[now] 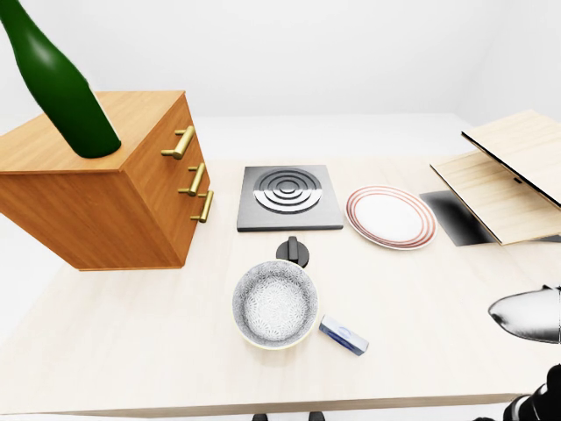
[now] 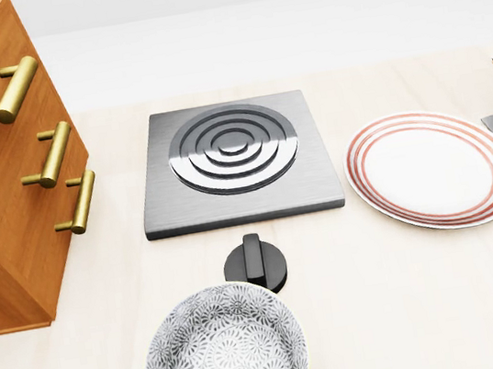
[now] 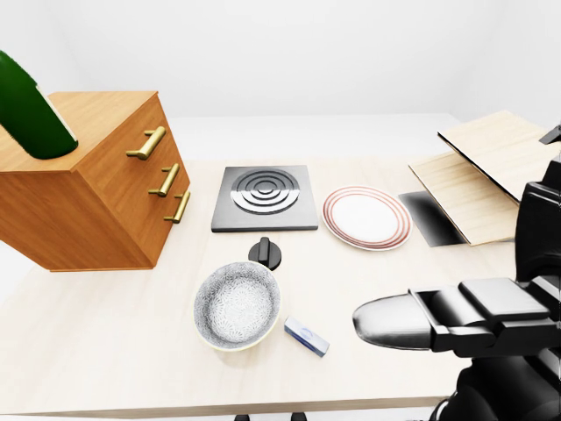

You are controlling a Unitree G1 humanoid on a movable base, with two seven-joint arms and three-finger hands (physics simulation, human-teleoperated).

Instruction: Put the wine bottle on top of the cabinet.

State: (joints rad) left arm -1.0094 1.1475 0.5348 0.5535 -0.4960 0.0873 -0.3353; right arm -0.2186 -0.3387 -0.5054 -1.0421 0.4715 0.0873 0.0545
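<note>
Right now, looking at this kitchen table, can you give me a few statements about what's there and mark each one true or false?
1. The green wine bottle leans at a tilt over the top of the wooden cabinet. True.
2. The striped plate lies to the left of the burner in the left-eye view. False: it lies to the burner's right.
3. The patterned bowl sits below the black knob in that view. True.
4. The cabinet's drawers have black handles. False: the handles are gold.
5. A small blue box lies inside the bowl. False: it lies on the table, beside the bowl.
</note>
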